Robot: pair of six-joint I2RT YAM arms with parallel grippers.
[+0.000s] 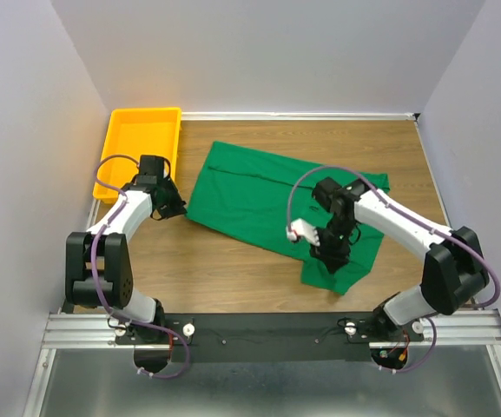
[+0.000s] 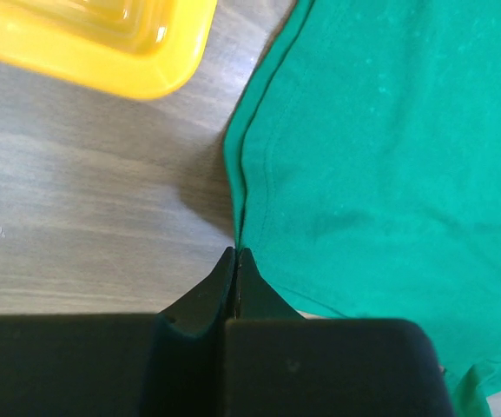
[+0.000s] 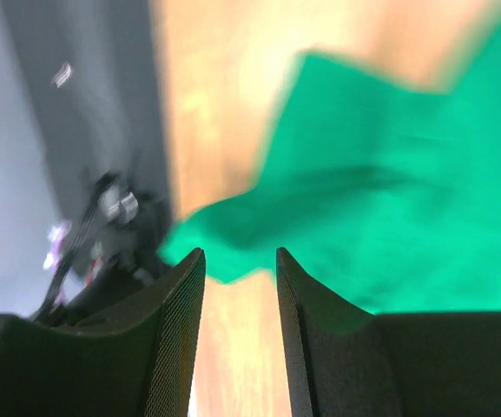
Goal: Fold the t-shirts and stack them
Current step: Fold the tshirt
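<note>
Wood-grain bench (image 1: 233, 269), pale walls around. Toward its near right edge the right claw (image 3: 239, 254) hangs spread, nothing between its fingers, over the near flap of the dark-green t-shirt (image 1: 250, 191), which lies partly folded across the middle and right. At the shirt's left edge the left claw (image 2: 236, 254) is pressed together, tips meeting the hem; whether cloth is caught, I cannot tell. A yellow tray (image 1: 111, 148) sits in the far left corner, only its plastic floor showing inside.

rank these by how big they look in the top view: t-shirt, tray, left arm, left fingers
1. t-shirt, clearly largest
2. tray and left arm: they cover about alike, and the arm is raised nearer the camera, so unranked
3. left fingers, smallest
</note>
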